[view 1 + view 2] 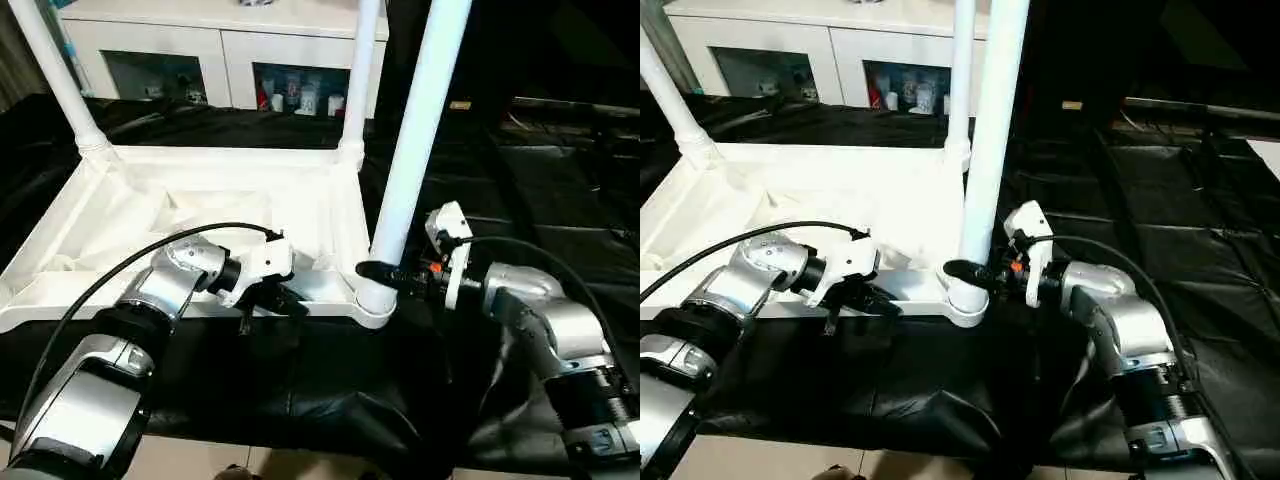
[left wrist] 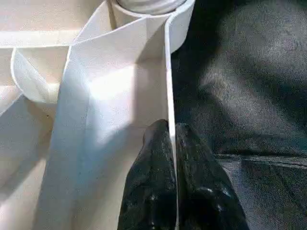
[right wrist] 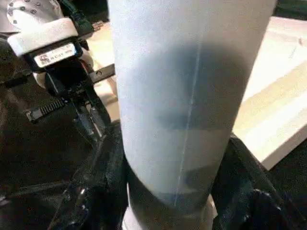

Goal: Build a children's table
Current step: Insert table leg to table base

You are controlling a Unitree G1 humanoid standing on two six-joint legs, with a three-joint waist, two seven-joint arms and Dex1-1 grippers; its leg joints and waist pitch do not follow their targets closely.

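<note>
At the near right corner socket (image 1: 374, 303) of the upturned table top (image 1: 200, 215), the right gripper (image 1: 380, 272) clamps the base of a leg (image 1: 415, 130) standing in it, while the left gripper (image 2: 171, 158) pinches the top's near rim just beside it. If that leg leans, it could jam crooked.

Children's table upside down, three legs standing

The white top (image 1: 200, 210) lies ribbed underside up on the black-draped table (image 1: 300, 380); tapered legs rise from the far-left (image 1: 60, 85), far-right (image 1: 358, 75) and near-right (image 1: 415, 130) corner sockets.
</note>
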